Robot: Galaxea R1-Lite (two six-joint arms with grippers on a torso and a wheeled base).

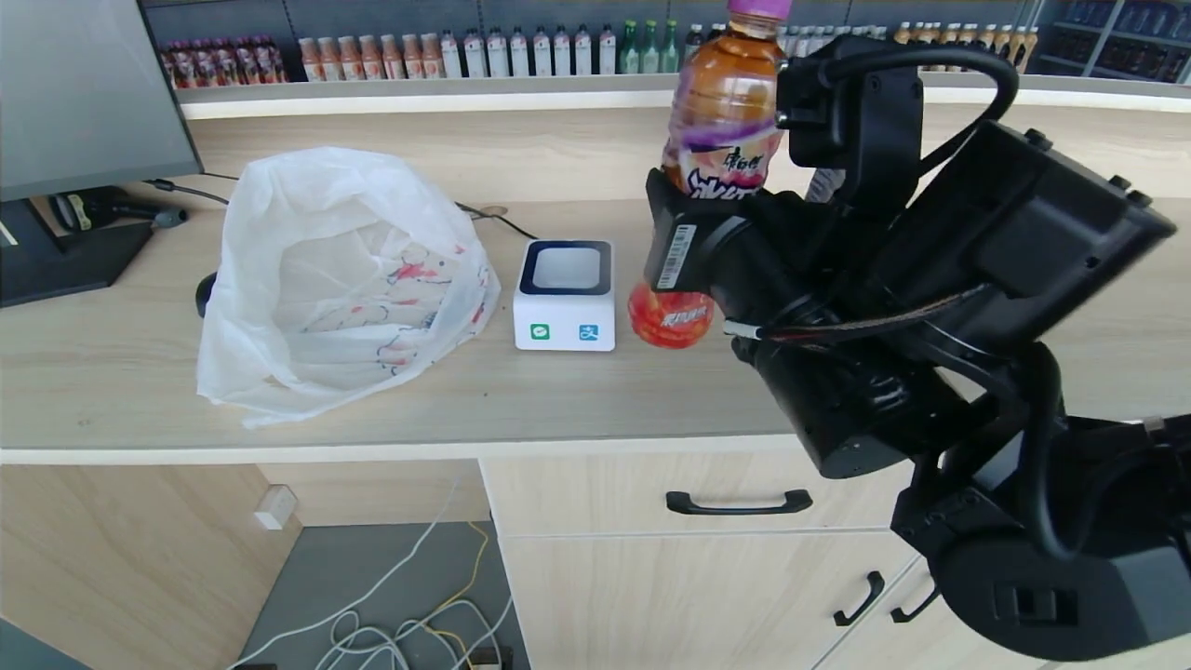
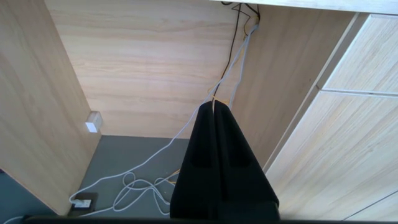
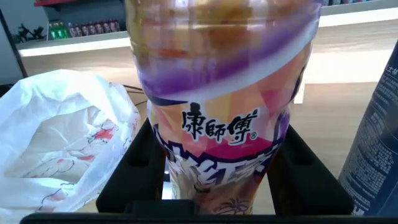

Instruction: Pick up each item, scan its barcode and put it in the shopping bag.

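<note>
A bottle [image 1: 725, 102] of amber drink with a purple cap and a purple-and-pink label stands upright in my right gripper [image 1: 687, 244], which is shut on its lower half. It hangs above the counter just right of the white barcode scanner box [image 1: 564, 296]. In the right wrist view the bottle [image 3: 217, 93] sits between the black fingers [image 3: 133, 169]. The white shopping bag [image 1: 340, 279] lies open on the counter left of the scanner. My left gripper [image 2: 214, 118] hangs shut below the counter, holding nothing.
A monitor [image 1: 84, 93] and a handheld scanner [image 1: 102, 209] stand at the counter's far left. A dark cylindrical item [image 3: 379, 124] stands close beside the held bottle. Drawers [image 1: 735, 502] sit under the counter, and loose cables [image 2: 143, 180] lie on the floor.
</note>
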